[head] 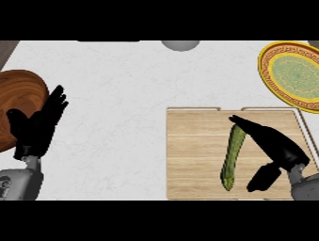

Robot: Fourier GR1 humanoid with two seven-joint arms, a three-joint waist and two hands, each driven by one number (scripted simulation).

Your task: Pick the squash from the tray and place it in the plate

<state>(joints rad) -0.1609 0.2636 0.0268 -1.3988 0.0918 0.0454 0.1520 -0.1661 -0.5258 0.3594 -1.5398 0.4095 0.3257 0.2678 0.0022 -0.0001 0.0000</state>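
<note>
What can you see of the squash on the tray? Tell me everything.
The squash is long, thin and green, slightly curved, darker at its near end. It lies flat near the middle of the wooden tray, pointing away from the robot. The open right hand is beside it, straight fingers over its far end; contact cannot be told.

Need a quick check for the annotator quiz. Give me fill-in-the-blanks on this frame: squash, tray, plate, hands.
1. The green squash lies on the wooden ___.
2. The squash is not yet in the yellow-rimmed ___.
3. The hand beside the squash is the robot's ___ one.
Missing words: tray; plate; right.
</note>
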